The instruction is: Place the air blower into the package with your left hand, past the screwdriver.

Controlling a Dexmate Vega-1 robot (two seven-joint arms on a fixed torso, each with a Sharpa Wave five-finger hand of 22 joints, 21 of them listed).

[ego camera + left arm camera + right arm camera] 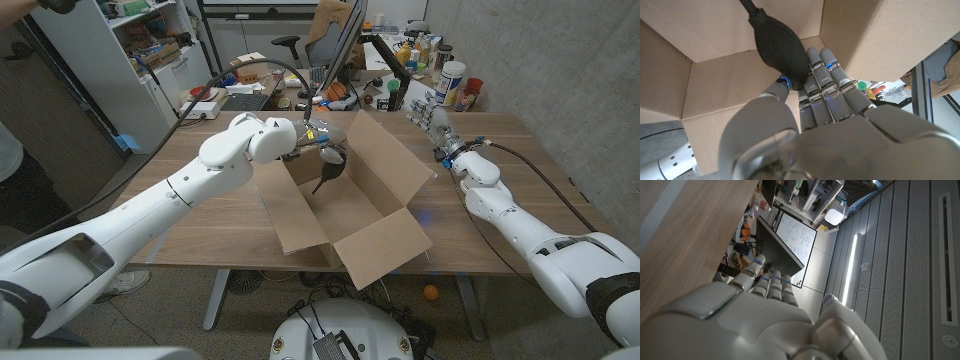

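Note:
An open cardboard package (380,160) stands in the middle of the wooden table. My left hand (305,140) is over the package's far left part and pinches the black air blower (330,170), which hangs nozzle-down inside the box. In the left wrist view the blower's black bulb (777,47) sits between my thumb and fingers (822,75), with the box walls (670,75) around it. A black object with a round green top stands on the desk behind the table. My right hand (432,118) stands at the table's far right, fingers apart, holding nothing.
The package's front flap (385,250) reaches the table's near edge. Bottles and cans (452,82) crowd the far right behind the table. A black cable (215,85) runs over my left arm. A monitor and desk clutter (335,60) stand behind.

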